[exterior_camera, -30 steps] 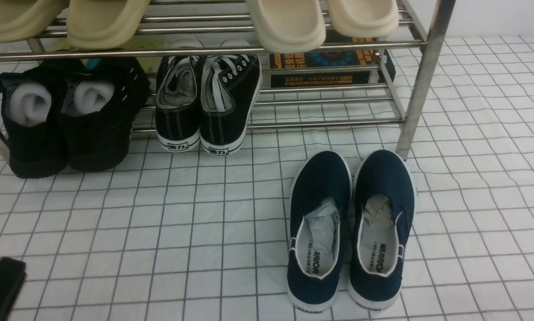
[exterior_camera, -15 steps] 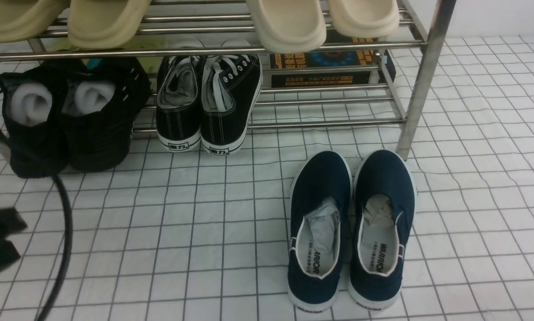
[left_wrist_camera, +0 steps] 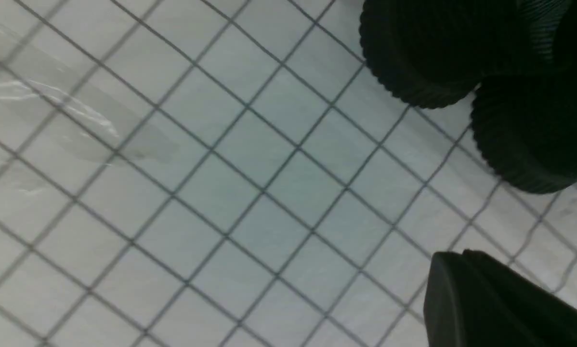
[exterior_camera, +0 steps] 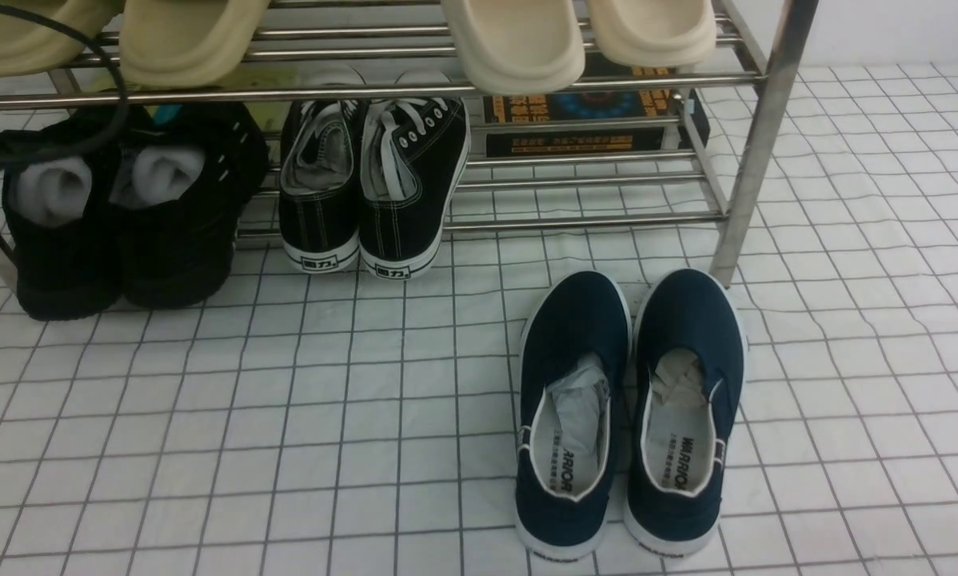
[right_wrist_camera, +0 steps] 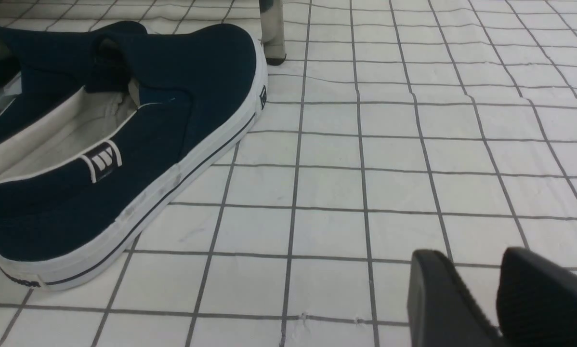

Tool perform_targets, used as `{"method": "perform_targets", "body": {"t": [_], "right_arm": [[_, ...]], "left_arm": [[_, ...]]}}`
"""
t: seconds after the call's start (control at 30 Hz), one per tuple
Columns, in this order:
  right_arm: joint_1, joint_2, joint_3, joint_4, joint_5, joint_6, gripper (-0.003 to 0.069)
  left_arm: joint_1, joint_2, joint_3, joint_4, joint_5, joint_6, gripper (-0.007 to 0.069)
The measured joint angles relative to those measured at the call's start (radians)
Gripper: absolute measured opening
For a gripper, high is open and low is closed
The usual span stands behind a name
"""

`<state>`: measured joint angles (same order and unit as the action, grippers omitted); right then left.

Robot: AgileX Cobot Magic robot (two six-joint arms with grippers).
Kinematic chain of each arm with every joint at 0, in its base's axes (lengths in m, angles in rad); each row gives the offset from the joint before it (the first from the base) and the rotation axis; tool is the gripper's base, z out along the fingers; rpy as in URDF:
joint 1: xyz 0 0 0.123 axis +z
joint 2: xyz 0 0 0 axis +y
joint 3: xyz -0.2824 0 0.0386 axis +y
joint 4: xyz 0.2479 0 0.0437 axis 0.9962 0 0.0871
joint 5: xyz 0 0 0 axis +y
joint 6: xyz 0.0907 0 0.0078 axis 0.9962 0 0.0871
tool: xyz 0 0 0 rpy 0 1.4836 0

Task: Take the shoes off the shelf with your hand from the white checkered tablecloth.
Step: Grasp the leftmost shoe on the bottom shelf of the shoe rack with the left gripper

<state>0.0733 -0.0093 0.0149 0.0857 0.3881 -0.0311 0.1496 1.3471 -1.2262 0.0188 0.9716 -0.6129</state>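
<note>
The pair of all-black knit shoes (exterior_camera: 119, 216) with white stuffing stands at the left end of the steel shelf's (exterior_camera: 755, 152) lower tier, heels toward me. Their ribbed heels show in the left wrist view (left_wrist_camera: 413, 53). My left gripper (left_wrist_camera: 454, 255) hovers over the white checkered tablecloth (exterior_camera: 287, 416) just in front of those heels, fingers pressed together and empty. In the front view only its black cable (exterior_camera: 103, 120) and a dark arm part at the left edge show. My right gripper (right_wrist_camera: 471, 253) is low over the cloth, fingers apart, empty.
Black canvas lace-ups (exterior_camera: 371, 184) with white soles sit on the lower tier next to the black pair. Navy slip-ons (exterior_camera: 631, 408) stand on the cloth by the shelf's right leg (right_wrist_camera: 272, 29). Beige slippers (exterior_camera: 511, 40) fill the upper tier. A dark box (exterior_camera: 583, 120) lies behind.
My left arm has risen from the lower left corner toward the black knit shoes; its cable now loops at the top left. The shoes have not moved.
</note>
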Motion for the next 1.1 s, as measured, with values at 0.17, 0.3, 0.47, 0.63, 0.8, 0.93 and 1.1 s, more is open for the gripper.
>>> {"method": "perform_targets", "body": {"t": [0.17,0.3,0.47,0.63,0.8,0.93,1.1], "right_arm": [[0.000,0.000,0.000,0.000,0.000,0.000,0.0218],[0.000,0.000,0.000,0.000,0.000,0.000,0.0223],[0.000,0.000,0.000,0.000,0.000,0.000,0.0228],[0.000,0.000,0.000,0.000,0.000,0.000,0.0235],[0.000,0.000,0.000,0.000,0.000,0.000,0.0238],[0.000,0.000,0.000,0.000,0.000,0.000,0.0238],[0.000,0.000,0.000,0.000,0.000,0.000,0.0238]], "left_arm": [[0.133,0.029,-0.004,-0.249,-0.088,0.062,0.0015],[0.151,0.077,-0.004,-0.289,-0.131,0.069,0.0042],[0.151,0.145,-0.015,-0.303,-0.176,0.070,0.0155],[0.152,0.208,-0.024,-0.304,-0.260,0.072,0.0392],[0.152,0.267,-0.024,-0.304,-0.325,0.074,0.0508],[0.153,0.327,-0.024,-0.305,-0.358,0.075,0.0528],[0.153,0.383,-0.024,-0.312,-0.385,0.075,0.0455]]}}
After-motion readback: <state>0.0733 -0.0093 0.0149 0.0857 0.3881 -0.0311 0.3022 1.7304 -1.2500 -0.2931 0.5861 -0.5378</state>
